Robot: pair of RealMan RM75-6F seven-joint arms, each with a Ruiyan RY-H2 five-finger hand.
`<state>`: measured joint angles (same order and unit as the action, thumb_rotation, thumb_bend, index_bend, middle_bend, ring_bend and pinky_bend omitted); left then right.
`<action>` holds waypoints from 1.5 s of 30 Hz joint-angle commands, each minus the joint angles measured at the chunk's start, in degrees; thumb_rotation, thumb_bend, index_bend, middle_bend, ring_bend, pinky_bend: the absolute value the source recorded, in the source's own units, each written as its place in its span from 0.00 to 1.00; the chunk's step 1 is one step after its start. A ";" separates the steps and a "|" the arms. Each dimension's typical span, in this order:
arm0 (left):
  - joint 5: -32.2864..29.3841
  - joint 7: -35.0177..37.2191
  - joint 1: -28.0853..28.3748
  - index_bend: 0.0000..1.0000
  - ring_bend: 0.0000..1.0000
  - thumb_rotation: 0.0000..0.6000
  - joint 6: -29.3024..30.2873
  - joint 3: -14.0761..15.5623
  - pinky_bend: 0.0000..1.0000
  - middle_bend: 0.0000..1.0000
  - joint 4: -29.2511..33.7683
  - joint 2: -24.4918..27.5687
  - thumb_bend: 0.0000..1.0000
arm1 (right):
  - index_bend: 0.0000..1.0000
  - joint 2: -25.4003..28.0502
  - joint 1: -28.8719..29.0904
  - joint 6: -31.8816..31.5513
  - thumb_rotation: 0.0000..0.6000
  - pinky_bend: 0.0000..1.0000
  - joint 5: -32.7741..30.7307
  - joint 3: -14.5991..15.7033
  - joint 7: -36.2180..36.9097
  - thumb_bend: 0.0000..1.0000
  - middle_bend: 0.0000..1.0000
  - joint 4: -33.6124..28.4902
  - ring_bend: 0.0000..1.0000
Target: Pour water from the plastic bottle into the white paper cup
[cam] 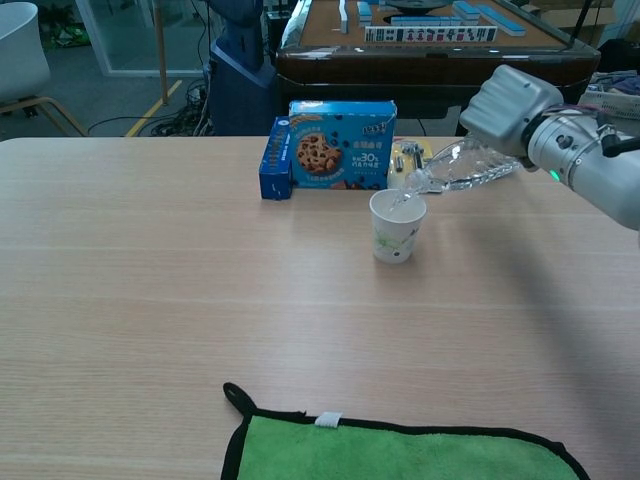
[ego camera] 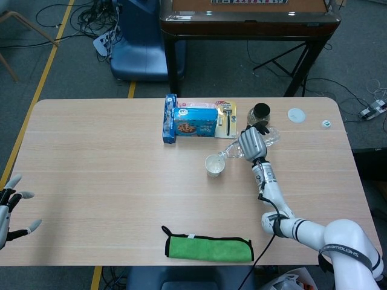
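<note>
right hand (cam: 512, 103) grasps plastic bottle (cam: 462, 165) — over cup (cam: 397, 226) | cookie box (cam: 341, 144) behind

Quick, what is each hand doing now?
Left hand: open, holding nothing.
Right hand: holds the plastic bottle, tilted over the white paper cup.

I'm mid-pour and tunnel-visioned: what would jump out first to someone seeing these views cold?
First, the right hand holding the plastic bottle tipped on its side, mouth just over the rim of the white paper cup near the table's middle. Next, the bright blue cookie box just behind the cup, and the green cloth at the near edge.
</note>
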<state>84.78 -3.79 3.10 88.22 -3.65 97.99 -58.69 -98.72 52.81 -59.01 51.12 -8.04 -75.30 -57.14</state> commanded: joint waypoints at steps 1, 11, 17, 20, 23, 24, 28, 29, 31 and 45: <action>0.03 -0.03 0.00 0.37 0.23 1.00 0.00 0.01 0.56 0.09 -0.01 0.00 0.10 | 0.62 -0.01 -0.06 -0.03 1.00 0.58 0.06 -0.07 0.24 0.14 0.65 -0.05 0.55; 0.01 -0.22 0.00 0.37 0.23 1.00 -0.07 0.07 0.56 0.09 0.02 -0.02 0.10 | 0.62 -0.21 -0.91 -0.16 1.00 0.58 -0.04 -0.91 3.51 0.14 0.65 -0.01 0.55; -0.12 -0.30 0.03 0.37 0.23 1.00 -0.21 0.07 0.56 0.09 -0.01 -0.06 0.09 | 0.62 -0.62 -2.01 0.33 1.00 0.58 0.84 -1.59 9.39 0.14 0.65 0.81 0.55; -0.14 -0.43 0.04 0.37 0.23 1.00 -0.27 0.10 0.56 0.09 -0.01 -0.09 0.10 | 0.62 -0.80 -2.82 0.77 1.00 0.58 1.30 -2.06 13.41 0.14 0.65 1.27 0.55; -0.13 -0.52 0.04 0.37 0.23 1.00 -0.28 0.11 0.55 0.09 0.01 -0.09 0.10 | 0.62 -1.00 -3.64 1.20 1.00 0.58 1.59 -2.52 17.13 0.14 0.65 1.79 0.55; -0.12 -0.51 0.04 0.37 0.23 1.00 -0.28 0.12 0.56 0.09 0.02 -0.10 0.10 | 0.62 -1.09 -4.02 1.42 1.00 0.58 1.62 -2.84 18.93 0.14 0.65 1.98 0.55; -0.15 -0.61 0.05 0.37 0.23 1.00 -0.36 0.16 0.55 0.09 -0.03 -0.15 0.10 | 0.62 -1.27 -5.11 2.15 1.00 0.58 2.42 -3.54 24.93 0.14 0.65 2.70 0.55; -0.17 -0.64 0.07 0.37 0.23 1.00 -0.39 0.16 0.56 0.09 -0.05 -0.17 0.10 | 0.62 -1.29 -5.33 2.28 1.00 0.58 2.82 -3.59 26.26 0.14 0.65 2.91 0.55; -0.18 -0.73 0.08 0.37 0.23 1.00 -0.46 0.19 0.56 0.09 -0.08 -0.20 0.10 | 0.62 -1.37 -5.82 2.47 1.00 0.58 4.04 -3.55 29.49 0.14 0.65 3.44 0.55; -0.26 -1.18 0.15 0.37 0.23 1.00 -0.70 0.28 0.56 0.09 -0.20 -0.37 0.10 | 0.62 -2.73 -9.45 2.00 1.00 0.58 11.12 -5.20 54.87 0.14 0.65 5.33 0.55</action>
<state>84.50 -4.94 3.24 87.54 -3.39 97.80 -59.04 -101.01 44.57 -56.88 60.61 -12.65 -24.99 -52.18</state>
